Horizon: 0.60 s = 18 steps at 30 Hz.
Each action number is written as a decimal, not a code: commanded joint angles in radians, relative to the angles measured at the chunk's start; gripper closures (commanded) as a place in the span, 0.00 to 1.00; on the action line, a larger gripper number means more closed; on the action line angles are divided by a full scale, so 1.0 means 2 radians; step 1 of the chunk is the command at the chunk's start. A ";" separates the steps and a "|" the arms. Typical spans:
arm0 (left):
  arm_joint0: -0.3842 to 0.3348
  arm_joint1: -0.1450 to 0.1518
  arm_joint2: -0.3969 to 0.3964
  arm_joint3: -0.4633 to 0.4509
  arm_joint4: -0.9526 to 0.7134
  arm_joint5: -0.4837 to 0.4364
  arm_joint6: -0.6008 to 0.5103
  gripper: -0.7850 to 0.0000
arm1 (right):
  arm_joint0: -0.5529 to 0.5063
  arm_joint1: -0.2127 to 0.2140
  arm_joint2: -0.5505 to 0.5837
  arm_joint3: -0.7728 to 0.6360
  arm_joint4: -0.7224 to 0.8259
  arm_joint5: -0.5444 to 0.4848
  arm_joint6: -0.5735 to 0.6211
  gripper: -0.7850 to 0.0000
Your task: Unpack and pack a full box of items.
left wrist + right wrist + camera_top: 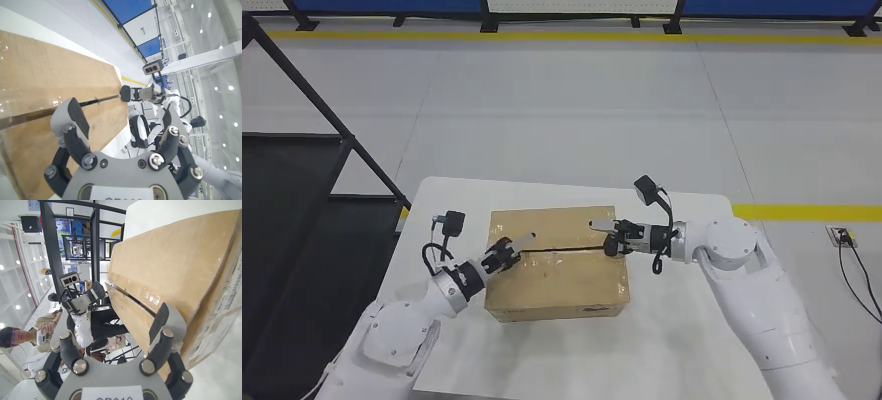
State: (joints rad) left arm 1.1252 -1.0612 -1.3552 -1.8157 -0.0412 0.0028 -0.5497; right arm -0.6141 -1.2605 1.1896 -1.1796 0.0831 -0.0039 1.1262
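Note:
A brown cardboard box (557, 275) stands in the middle of the white table, its top flaps down with a narrow dark seam (88, 103) slightly parted between them. My left gripper (509, 253) is open at the seam's left end, one finger (77, 113) low over the gap. My right gripper (604, 236) is open at the seam's right end, one finger (162, 321) against the box's top edge. Each wrist view shows the box (56, 75) (170, 262) and the other gripper across it: the right gripper (125, 93), the left gripper (97, 290). Neither holds anything.
The white table (682, 340) has bare room in front of and right of the box. A black metal frame (312, 110) and a dark panel stand close by on the left. A printed label (226, 298) is stuck on the box's end face.

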 commanded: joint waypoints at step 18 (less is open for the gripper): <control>0.085 0.008 -0.153 -0.017 -0.118 -0.051 0.019 0.00 | 0.010 0.000 -0.007 0.035 0.014 -0.047 0.012 0.00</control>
State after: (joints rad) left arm 1.2943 -1.0447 -1.6617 -1.8487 -0.2764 -0.1001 -0.5125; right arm -0.5940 -1.2606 1.1746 -1.1100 0.1116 -0.0982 1.1493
